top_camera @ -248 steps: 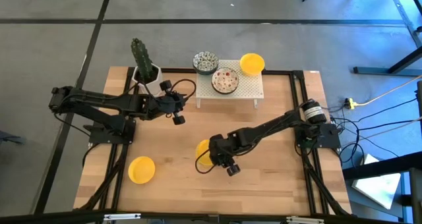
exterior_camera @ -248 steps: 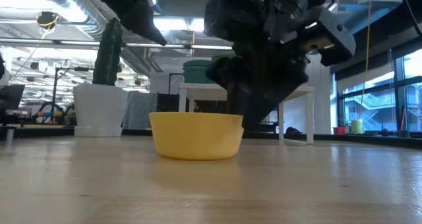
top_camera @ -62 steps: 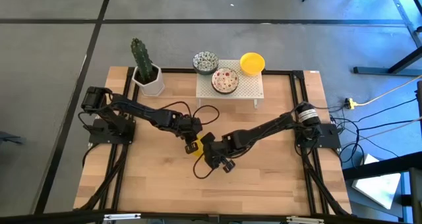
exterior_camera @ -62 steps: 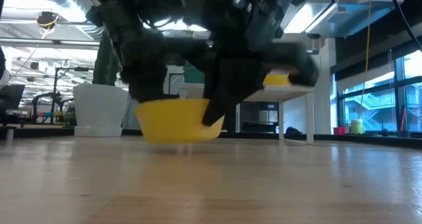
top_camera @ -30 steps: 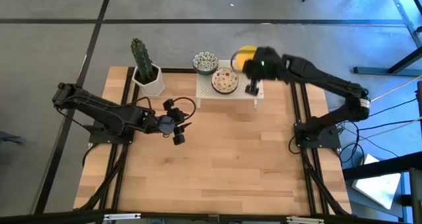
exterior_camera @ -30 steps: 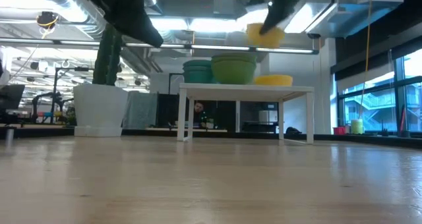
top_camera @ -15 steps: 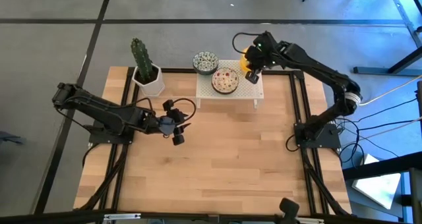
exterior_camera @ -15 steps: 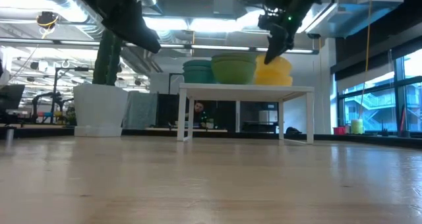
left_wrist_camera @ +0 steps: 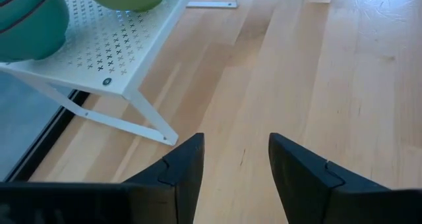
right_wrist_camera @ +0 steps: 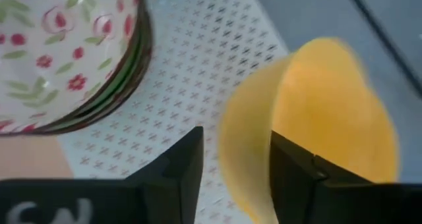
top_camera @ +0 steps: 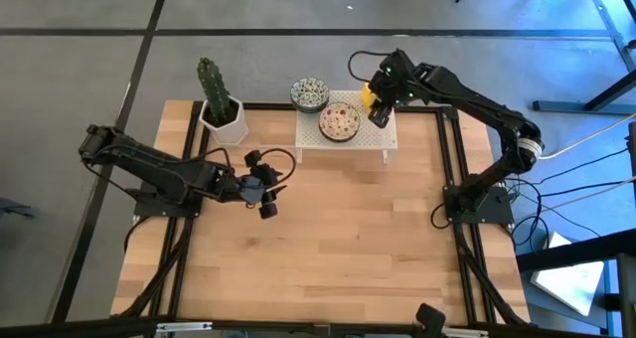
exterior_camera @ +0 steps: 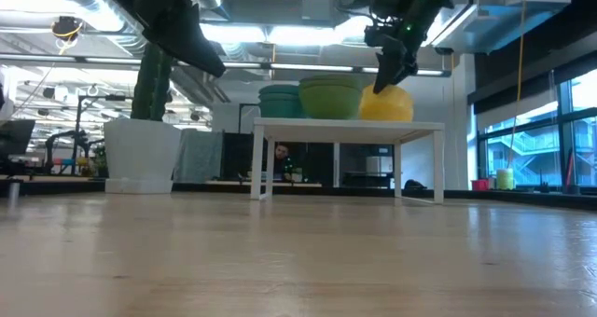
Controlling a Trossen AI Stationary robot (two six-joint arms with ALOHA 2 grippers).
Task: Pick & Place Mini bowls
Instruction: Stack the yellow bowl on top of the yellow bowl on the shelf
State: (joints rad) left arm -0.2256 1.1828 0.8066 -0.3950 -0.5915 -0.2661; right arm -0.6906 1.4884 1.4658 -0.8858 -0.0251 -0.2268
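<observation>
R gripper (top_camera: 380, 101) sat over the far R corner of the white rack (top_camera: 383, 134), jaws opening astride the rim of a yellow bowl (right_wrist_camera: 310, 125): one finger inside the wall, one outside, per R wrist view. Bowl was tipped, not flat; low view showed it (exterior_camera: 387, 103) resting on or just above the rack top, leaning, w/ the gripper (exterior_camera: 392, 61) coming down onto it from above.

Key relation: yellow bowl lay just beside the floral stack (top_camera: 340, 121), on the side away from the cactus pot (top_camera: 223, 119), w/ bare rack between them. Teal-speckled bowls (top_camera: 310, 92) sat at the rack's far L corner, next to the floral ones. Judgement: release needs the bowl levelled first, else it rolls off the rack edge, which was close on that side.

L gripper (top_camera: 266, 189) waited low over the table (top_camera: 328, 268), well apart from the rack, jaws apart and empty (L wrist view); R arm clearly nearer the job.
</observation>
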